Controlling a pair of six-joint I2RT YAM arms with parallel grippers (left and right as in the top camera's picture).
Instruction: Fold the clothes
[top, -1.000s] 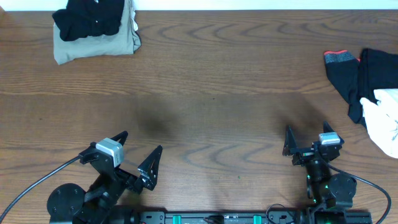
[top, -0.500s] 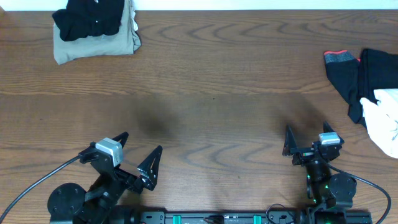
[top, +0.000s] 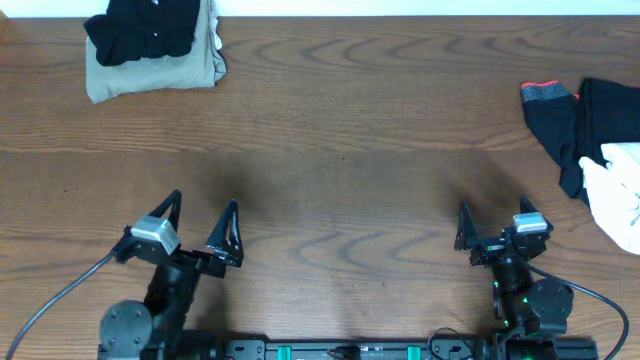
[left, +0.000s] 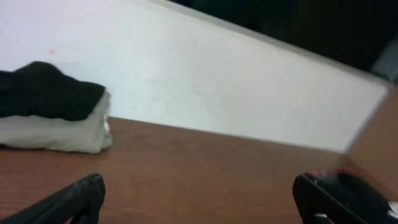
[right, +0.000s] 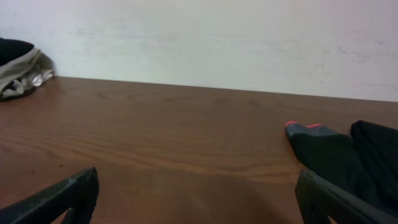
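A folded stack, black garment on a beige one (top: 155, 45), lies at the far left corner; it also shows in the left wrist view (left: 53, 109) and at the right wrist view's left edge (right: 22, 71). A loose pile of black clothes with a red-edged piece (top: 565, 115) and a white garment (top: 620, 190) lies at the right edge; the black piece shows in the right wrist view (right: 336, 155). My left gripper (top: 203, 215) is open and empty near the front left. My right gripper (top: 492, 222) is open and empty near the front right.
The brown wooden table (top: 340, 150) spans the view, with a white wall behind it (right: 205, 37). Arm bases and cables sit along the front edge (top: 350, 350).
My left arm has swung its gripper from pointing right-forward to pointing straight ahead and moved slightly back from the front edge. The right arm and the clothes have not moved.
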